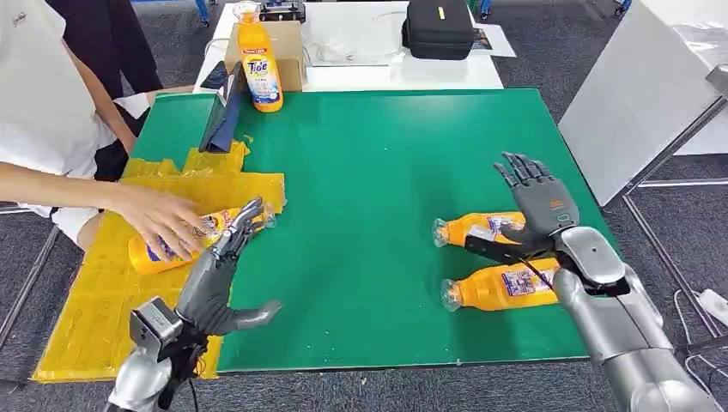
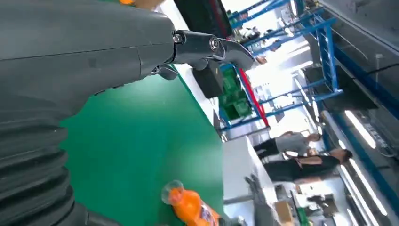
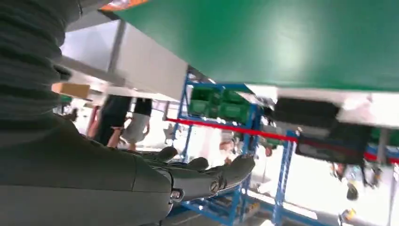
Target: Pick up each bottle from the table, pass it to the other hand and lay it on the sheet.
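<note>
Head view: green mat (image 1: pixel 378 172) covers the table; a yellow sheet (image 1: pixel 94 300) lies along its left side.

Left hand (image 1: pixel 225 270) is above the sheet's edge, fingers extended and apart, thumb out to the side, holding nothing. Its fingertips, high above the table, only overlap in view the neck end of an orange bottle (image 1: pixel 176 240) lying on its side on the sheet. A person's hand (image 1: pixel 159 219) rests on that same bottle.

Right hand (image 1: pixel 536 202) is raised over the mat's right side, fingers spread and empty. Just beneath it lies a second orange bottle (image 1: pixel 472 227); a third orange bottle (image 1: pixel 498 287) lies nearer the robot, beside the right forearm.

An upright Tide bottle (image 1: pixel 260 64) stands at the mat's far-left edge.
</note>
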Action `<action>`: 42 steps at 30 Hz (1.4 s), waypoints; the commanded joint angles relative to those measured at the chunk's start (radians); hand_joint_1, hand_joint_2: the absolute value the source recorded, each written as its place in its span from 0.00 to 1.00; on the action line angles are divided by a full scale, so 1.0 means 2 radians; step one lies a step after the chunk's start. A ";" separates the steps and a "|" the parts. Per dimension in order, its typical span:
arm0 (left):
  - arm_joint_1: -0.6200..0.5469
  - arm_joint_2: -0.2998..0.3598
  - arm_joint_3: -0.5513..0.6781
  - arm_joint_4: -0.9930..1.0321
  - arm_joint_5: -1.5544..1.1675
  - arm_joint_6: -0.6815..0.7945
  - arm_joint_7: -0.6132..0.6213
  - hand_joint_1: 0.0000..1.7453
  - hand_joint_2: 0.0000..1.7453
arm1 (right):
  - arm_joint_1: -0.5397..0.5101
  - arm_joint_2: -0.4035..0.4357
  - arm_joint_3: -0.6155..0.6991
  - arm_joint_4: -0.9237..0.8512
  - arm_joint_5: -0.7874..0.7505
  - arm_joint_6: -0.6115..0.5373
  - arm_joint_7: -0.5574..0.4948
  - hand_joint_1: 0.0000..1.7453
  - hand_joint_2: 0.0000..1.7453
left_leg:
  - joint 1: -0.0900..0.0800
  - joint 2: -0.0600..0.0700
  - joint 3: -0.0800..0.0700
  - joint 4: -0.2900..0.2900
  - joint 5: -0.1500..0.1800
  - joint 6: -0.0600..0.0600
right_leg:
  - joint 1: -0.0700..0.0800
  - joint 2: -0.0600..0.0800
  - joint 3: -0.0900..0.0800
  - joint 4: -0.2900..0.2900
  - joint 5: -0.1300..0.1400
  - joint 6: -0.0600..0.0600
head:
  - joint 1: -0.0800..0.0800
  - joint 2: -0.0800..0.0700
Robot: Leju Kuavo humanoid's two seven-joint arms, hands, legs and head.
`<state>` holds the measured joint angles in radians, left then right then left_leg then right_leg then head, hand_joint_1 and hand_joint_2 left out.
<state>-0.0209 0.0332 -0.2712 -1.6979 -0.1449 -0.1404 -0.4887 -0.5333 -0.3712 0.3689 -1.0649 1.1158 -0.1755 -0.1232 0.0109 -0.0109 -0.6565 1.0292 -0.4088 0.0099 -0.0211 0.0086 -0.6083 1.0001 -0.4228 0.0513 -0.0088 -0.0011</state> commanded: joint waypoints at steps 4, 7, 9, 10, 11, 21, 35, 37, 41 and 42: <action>-0.035 -0.004 -0.021 0.055 0.021 -0.011 0.000 0.00 1.00 | -0.081 0.029 0.003 0.234 -0.005 0.003 -0.006 0.00 1.00 | 0.000 0.001 0.002 -0.001 0.000 0.000 | 0.000 0.000 0.002 -0.001 0.000 -0.001 | 0.000 0.000; -0.038 -0.005 -0.022 0.058 0.025 -0.013 0.000 0.00 1.00 | -0.083 0.034 -0.001 0.255 -0.009 0.002 -0.010 0.00 1.00 | 0.000 0.000 0.003 -0.001 0.000 0.000 | 0.001 0.000 0.003 -0.001 0.000 -0.001 | 0.000 0.000; -0.039 -0.004 -0.022 0.059 0.028 -0.014 -0.001 0.00 1.00 | -0.086 0.037 0.002 0.273 -0.007 0.006 -0.008 0.00 1.00 | 0.000 0.000 0.003 -0.001 -0.001 0.000 | 0.001 0.000 0.003 -0.001 0.000 -0.001 | 0.000 0.000; -0.040 -0.004 -0.021 0.060 0.031 -0.015 -0.001 0.00 1.00 | -0.086 0.038 -0.001 0.283 -0.009 0.008 -0.009 0.00 1.00 | 0.000 0.001 0.002 -0.001 0.000 0.000 | 0.000 0.000 0.002 -0.001 0.000 -0.001 | 0.000 0.000; -0.041 -0.004 -0.022 0.062 0.034 -0.016 -0.001 0.00 1.00 | -0.088 0.039 0.000 0.292 -0.009 0.007 -0.009 0.00 1.00 | 0.000 0.000 0.002 0.000 0.000 0.000 | 0.000 0.000 0.002 -0.001 0.000 -0.001 | 0.000 0.000; -0.042 -0.004 -0.020 0.064 0.042 -0.019 -0.002 0.00 1.00 | -0.087 0.042 -0.004 0.312 -0.013 0.009 -0.007 0.00 1.00 | 0.000 0.001 0.002 0.000 -0.001 0.000 | 0.000 0.000 0.002 -0.001 0.000 -0.001 | 0.000 0.000; -0.044 -0.005 -0.021 0.066 0.044 -0.021 -0.003 0.00 1.00 | -0.081 0.048 -0.008 0.323 -0.014 0.004 0.001 0.00 1.00 | 0.000 0.001 0.003 -0.001 -0.001 0.000 | 0.001 0.000 0.003 -0.001 -0.001 -0.001 | 0.000 0.000; -0.047 -0.005 -0.022 0.069 0.044 -0.022 -0.003 0.00 1.00 | -0.082 0.050 -0.007 0.332 -0.010 0.002 0.009 0.00 1.00 | 0.000 0.000 0.002 -0.001 0.000 0.000 | 0.001 0.000 0.002 -0.001 0.000 -0.001 | 0.000 0.000; -0.053 -0.006 -0.025 0.073 0.045 -0.024 -0.003 0.00 1.00 | -0.081 0.053 -0.010 0.346 -0.008 -0.008 0.018 0.78 1.00 | 0.000 0.000 0.002 0.000 0.000 0.000 | 0.001 0.000 0.002 -0.001 0.000 -0.001 | 0.000 0.000; -0.053 -0.006 -0.026 0.073 0.045 -0.024 -0.002 0.00 1.00 | -0.079 0.053 -0.010 0.347 -0.006 -0.011 0.020 0.84 1.00 | 0.001 0.000 0.003 -0.001 0.000 0.000 | 0.001 -0.001 0.003 -0.001 0.000 -0.001 | 0.000 0.000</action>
<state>-0.0786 0.0244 -0.2949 -1.6274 -0.0545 -0.1823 -0.4940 -0.6692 -0.3040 0.3658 -0.4974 1.0929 -0.1801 -0.1022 0.0109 -0.0106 -0.6555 1.0293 -0.4087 0.0101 -0.0210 0.0087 -0.6079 1.0001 -0.4227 0.0514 -0.0088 -0.0011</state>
